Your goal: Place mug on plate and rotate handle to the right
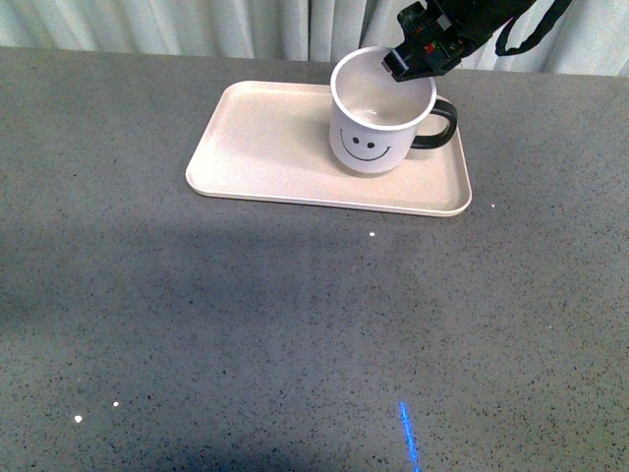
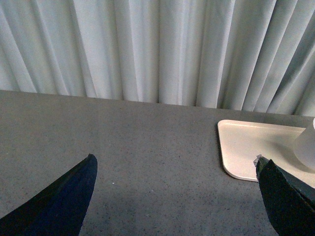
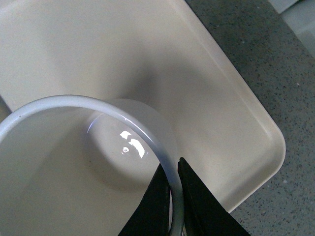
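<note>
The white mug (image 1: 378, 118) with a black smiley face is held just above the right part of the pale pinkish-beige plate (image 1: 265, 147). Its black handle (image 1: 439, 125) points right. My right gripper (image 1: 418, 61) comes from the top right and is shut on the mug's far rim, one finger inside and one outside. The right wrist view shows the rim (image 3: 147, 135) pinched between the black fingers (image 3: 197, 201), with the plate (image 3: 211, 93) beneath. My left gripper (image 2: 177, 169) is open and empty over the table, left of the plate's corner (image 2: 241, 147).
The grey speckled table (image 1: 295, 324) spreads in front of the plate. White curtains (image 2: 157, 49) hang behind the table's far edge. A blue light streak (image 1: 408, 433) lies on the table near the front.
</note>
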Tool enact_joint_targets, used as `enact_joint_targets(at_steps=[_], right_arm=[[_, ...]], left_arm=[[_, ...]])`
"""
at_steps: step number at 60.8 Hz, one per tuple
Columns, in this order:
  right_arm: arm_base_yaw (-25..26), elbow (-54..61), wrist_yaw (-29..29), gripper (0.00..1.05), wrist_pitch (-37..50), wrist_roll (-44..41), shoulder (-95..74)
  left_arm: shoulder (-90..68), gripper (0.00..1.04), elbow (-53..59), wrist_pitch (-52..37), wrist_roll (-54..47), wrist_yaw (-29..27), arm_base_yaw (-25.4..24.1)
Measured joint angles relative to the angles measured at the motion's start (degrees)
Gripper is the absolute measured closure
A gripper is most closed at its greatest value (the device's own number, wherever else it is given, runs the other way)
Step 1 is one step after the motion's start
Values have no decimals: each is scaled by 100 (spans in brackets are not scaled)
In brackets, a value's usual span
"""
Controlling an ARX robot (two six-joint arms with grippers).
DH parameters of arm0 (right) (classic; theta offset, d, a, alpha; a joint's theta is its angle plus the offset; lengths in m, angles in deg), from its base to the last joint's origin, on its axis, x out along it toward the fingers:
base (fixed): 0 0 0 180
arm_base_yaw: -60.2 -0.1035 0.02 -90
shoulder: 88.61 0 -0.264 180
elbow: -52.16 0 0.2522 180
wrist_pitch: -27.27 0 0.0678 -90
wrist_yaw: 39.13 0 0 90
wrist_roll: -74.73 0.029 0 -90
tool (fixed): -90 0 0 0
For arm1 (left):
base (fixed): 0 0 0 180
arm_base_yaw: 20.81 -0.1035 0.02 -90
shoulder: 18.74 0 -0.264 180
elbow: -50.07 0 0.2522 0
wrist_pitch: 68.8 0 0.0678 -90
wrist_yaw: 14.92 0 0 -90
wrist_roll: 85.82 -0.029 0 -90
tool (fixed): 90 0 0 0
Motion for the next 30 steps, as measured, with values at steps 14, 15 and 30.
enact_joint_targets(at_steps=[14, 15, 30], right_arm=[[39, -461, 260, 103, -494, -584, -334], [44, -490, 286, 103, -525, -619, -365], [50, -859, 481, 103, -793, -752, -632]], left_arm=[[0, 9, 0, 0, 0, 0, 0], [0, 9, 0, 0, 0, 0, 0], [0, 9, 0, 0, 0, 0, 0]])
